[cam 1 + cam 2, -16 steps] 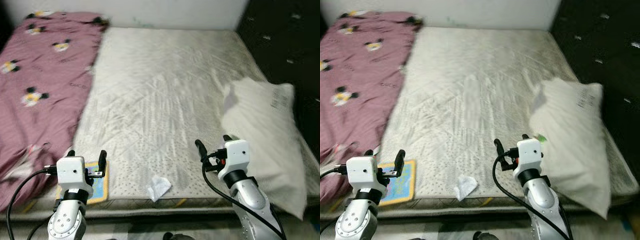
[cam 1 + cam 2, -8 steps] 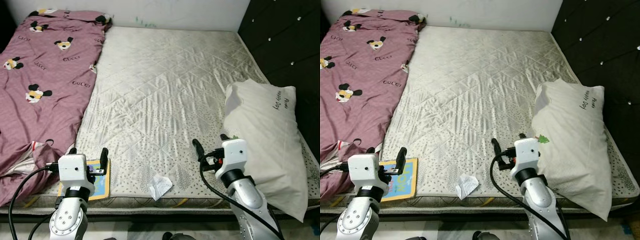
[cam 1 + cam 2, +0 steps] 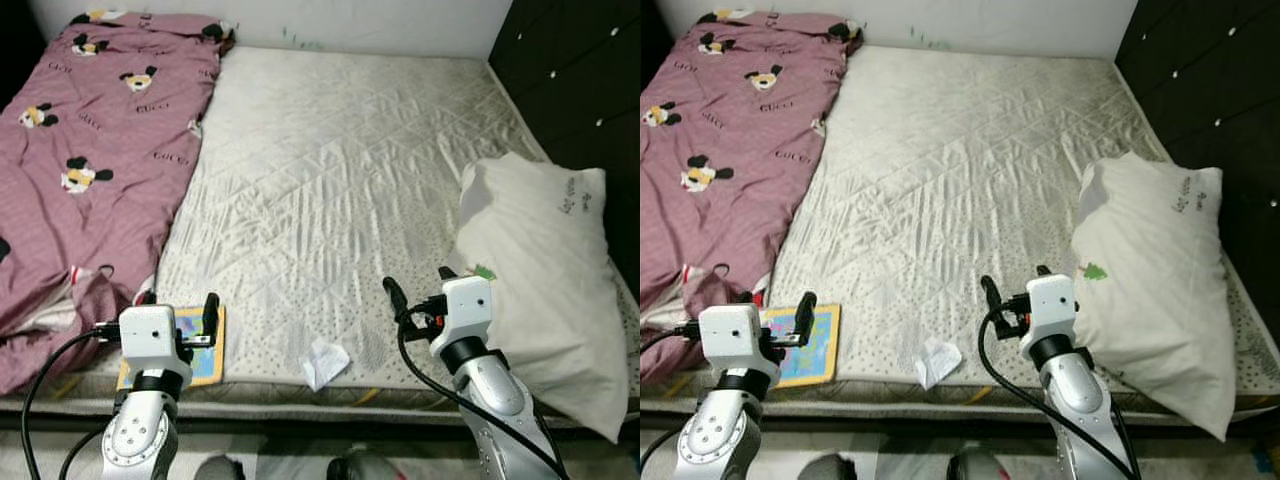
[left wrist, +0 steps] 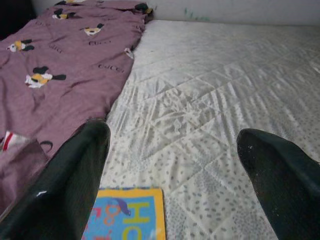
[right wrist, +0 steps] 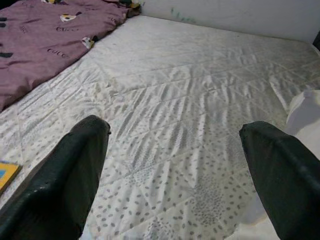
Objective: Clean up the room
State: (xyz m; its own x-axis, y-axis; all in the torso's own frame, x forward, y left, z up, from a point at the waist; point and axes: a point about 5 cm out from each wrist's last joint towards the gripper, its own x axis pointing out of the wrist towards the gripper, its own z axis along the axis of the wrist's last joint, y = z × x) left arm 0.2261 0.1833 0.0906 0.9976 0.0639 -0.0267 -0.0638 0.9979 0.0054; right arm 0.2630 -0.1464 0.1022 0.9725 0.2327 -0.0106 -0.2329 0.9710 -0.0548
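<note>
Even, soft indoor light; head views sharp; wrist views softer, near fingers blurred.

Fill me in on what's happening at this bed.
The robot stands at the foot of the mattress, holding nothing. Its left hand hangs open over a colourful book at the near edge, and its right hand is open beside the pillow. A crumpled paper lies between the hands, untouched. A maroon blanket covers the left side.
</note>
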